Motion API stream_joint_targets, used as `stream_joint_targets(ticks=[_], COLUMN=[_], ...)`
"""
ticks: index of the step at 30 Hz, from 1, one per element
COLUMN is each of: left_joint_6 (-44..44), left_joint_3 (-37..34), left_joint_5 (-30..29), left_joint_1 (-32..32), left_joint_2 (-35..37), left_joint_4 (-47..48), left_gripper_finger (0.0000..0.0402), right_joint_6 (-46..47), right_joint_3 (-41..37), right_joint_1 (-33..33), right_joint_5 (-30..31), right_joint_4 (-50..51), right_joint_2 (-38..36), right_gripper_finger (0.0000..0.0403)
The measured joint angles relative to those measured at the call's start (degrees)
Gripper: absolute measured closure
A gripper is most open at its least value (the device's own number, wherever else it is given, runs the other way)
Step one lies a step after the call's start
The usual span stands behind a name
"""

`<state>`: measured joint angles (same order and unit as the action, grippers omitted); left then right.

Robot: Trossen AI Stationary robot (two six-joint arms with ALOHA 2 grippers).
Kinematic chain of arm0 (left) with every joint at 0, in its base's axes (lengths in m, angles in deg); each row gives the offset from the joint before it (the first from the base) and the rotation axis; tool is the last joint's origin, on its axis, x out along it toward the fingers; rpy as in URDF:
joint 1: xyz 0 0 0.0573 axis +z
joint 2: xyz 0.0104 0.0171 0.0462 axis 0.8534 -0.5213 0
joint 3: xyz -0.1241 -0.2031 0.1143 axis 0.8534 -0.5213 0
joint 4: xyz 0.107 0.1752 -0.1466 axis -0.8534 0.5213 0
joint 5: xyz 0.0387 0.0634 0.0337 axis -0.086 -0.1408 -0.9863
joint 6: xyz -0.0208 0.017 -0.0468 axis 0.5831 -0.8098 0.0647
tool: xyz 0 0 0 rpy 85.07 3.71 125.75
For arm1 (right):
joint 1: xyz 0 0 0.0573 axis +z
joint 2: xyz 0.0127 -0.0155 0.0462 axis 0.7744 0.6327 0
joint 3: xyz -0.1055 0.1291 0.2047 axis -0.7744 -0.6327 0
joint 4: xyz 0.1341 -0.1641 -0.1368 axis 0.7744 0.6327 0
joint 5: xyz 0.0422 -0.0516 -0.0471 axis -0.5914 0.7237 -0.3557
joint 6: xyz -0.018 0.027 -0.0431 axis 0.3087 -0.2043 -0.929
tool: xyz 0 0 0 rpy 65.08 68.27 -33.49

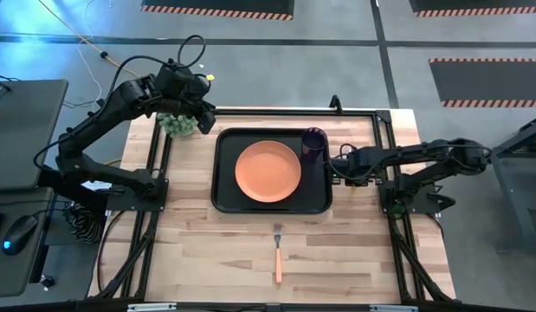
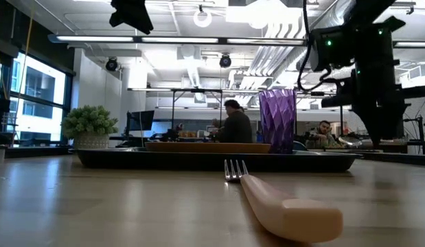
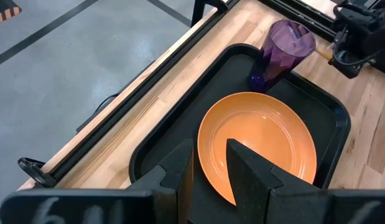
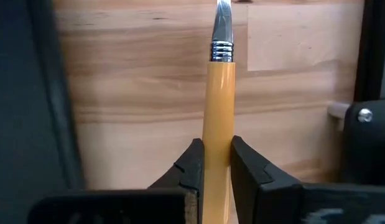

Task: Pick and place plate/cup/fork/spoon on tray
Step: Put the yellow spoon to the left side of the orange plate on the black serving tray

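Orange plate lies flat in the middle of the black tray, and the purple cup stands upright in the tray's far right corner, so two of the four pieces look placed. Fork lies alone on the bare tabletop in front of the tray, just short of it, tines pointing toward the tray, handle toward the near edge. Right gripper sits low just beside the tray's right rim, near the cup; its wrist view shows both fingers pressed against a yellow-orange handle with a silver metal neck beyond it. That handle reads as the spoon, though the bowl runs out of view, so the name is a judgement from the handle and from the fork being elsewhere. Wood shows under the spoon, not tray, so it is not yet over the tray. Left gripper is raised above the tray's far left corner, next to a small potted plant, looking down on plate and cup; its fingers stand partly apart with nothing between them. Step in hand: carrying the spoon to the tray. Next move likely calls for lifting the spoon over the raised rim, swinging it left over a bare part of the tray, clear of the cup and plate, lowering and letting go. Free space is narrow on that side; the cup could be knocked. The fork remains afterward.
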<state>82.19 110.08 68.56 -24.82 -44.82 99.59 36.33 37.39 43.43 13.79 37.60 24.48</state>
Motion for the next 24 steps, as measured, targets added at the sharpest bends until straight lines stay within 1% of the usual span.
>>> stream_joint_targets(ticks=[11, 18, 24], left_joint_6=[-1.32, -1.50, -1.54], left_joint_3=[0.00, 0.00, 0.00], left_joint_5=[0.01, 0.00, 0.00], left_joint_1=[0.02, 0.00, 0.01], left_joint_2=[-0.01, -0.02, -0.02], left_joint_4=[-0.01, 0.00, -0.02], left_gripper_finger=[0.0314, 0.0314, 0.0314], right_joint_6=[7.92, 11.83, 12.24], right_joint_3=[8.34, 16.26, 23.71], right_joint_1=[5.20, 8.21, 8.94], right_joint_5=[1.63, 3.65, 6.08], right_joint_4=[10.80, 19.09, 25.73], right_joint_2=[-0.04, -0.07, -0.07], right_gripper_finger=[0.0373, 0.0373, 0.0373])
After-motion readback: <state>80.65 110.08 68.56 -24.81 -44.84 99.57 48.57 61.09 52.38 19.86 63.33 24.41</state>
